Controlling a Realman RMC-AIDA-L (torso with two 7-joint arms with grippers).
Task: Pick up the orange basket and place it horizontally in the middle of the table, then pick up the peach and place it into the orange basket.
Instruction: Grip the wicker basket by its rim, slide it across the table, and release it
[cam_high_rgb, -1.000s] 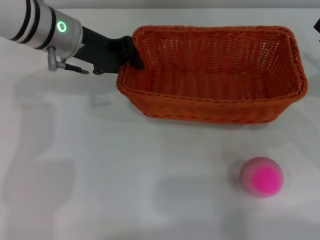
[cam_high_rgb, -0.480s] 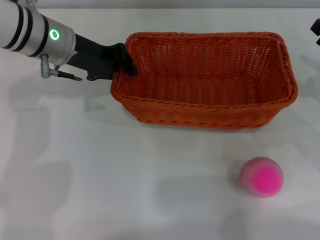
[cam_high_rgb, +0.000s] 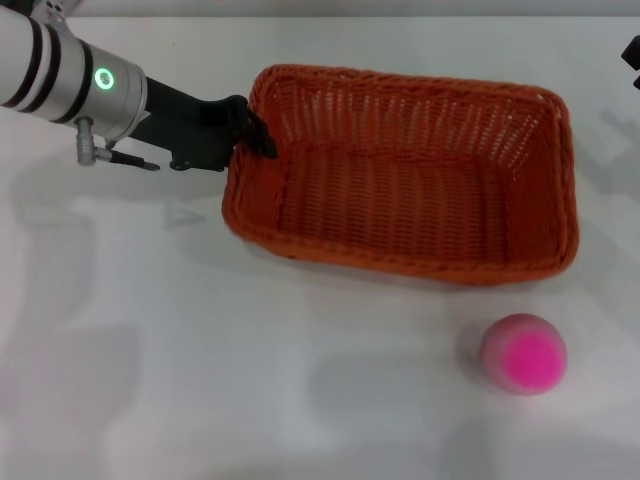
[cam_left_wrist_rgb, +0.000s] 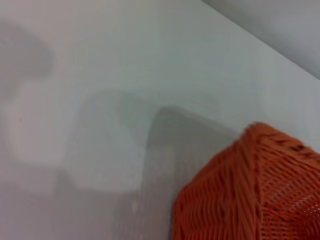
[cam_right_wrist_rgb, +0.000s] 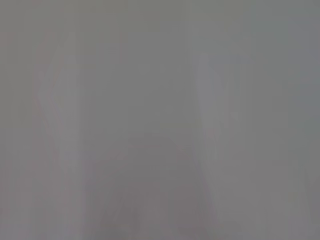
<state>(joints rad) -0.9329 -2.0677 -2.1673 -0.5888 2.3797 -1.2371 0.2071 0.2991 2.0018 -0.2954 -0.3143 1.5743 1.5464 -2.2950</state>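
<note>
The left hand (cam_high_rgb: 255, 128) was clenched on the left rim of the basket (cam_high_rgb: 400, 170), far on the tabletop (cam_high_rgb: 200, 350); it looked light and stiff, best held by that rim.

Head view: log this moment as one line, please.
left gripper: shut on basket rim, left end | basket: on table | peach: on table, outside basket | right gripper: barely visible, far right

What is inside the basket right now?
Only its bare woven floor shows inside the basket. The peach sits outside on the table. The left gripper clamps the rim.
</note>
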